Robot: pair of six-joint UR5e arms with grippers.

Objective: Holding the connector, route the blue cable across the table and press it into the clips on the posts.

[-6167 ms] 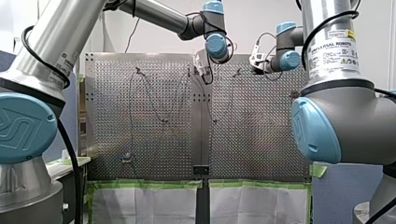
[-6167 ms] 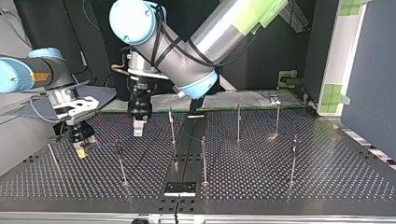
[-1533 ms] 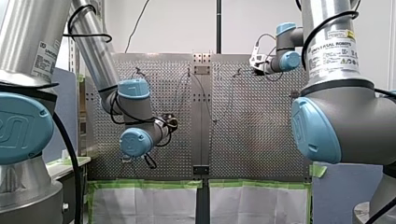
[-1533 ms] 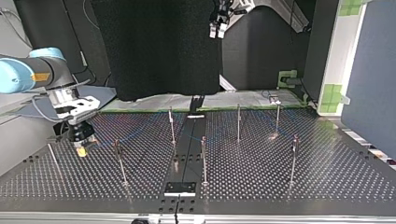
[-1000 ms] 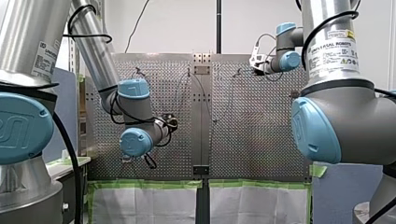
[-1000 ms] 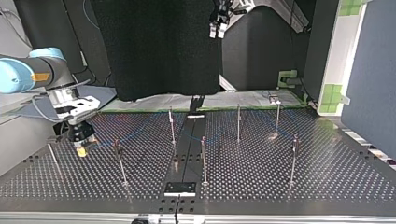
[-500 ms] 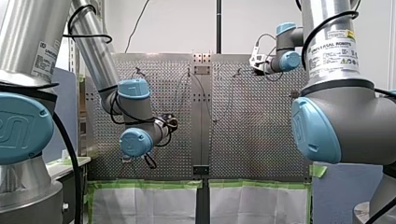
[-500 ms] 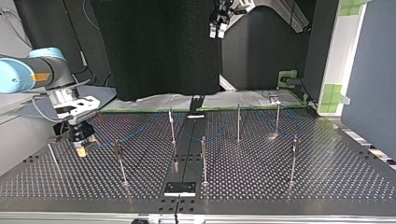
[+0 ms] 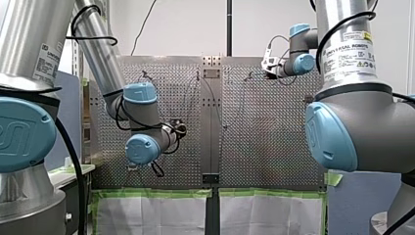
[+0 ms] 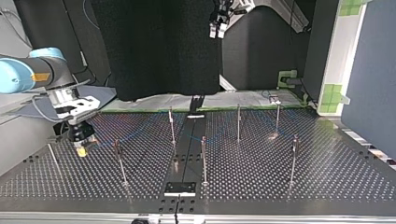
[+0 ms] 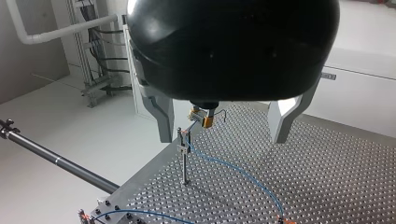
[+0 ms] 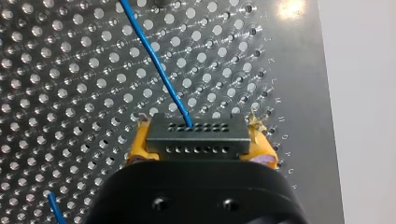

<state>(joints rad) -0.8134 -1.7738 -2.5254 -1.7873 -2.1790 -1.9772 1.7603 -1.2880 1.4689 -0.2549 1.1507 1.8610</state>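
My right gripper (image 12: 198,156) has its yellow pads shut on the grey connector (image 12: 197,137), from which the blue cable (image 12: 154,60) leaves over the perforated plate. In the top view that gripper (image 10: 82,148) hangs low at the table's left, beside a post (image 10: 119,161). The cable (image 10: 133,134) runs faintly between the posts there. My left gripper (image 11: 222,140) is open and empty, high above the table (image 10: 218,29). Far ahead of it are a post with a clip (image 11: 183,151), the cable (image 11: 233,169) and my right gripper (image 11: 203,117).
Several thin posts (image 10: 238,122) stand across the perforated table (image 10: 327,177), one at mid-front (image 10: 203,158) and one at the right (image 10: 293,158). A dark strip (image 10: 184,158) runs down the table's middle. My folded left arm (image 9: 139,125) hangs over the front view's left half.
Since the earliest frames my left arm has lifted from beside my right gripper and pulled back high. Over the last second and a half nothing has moved.
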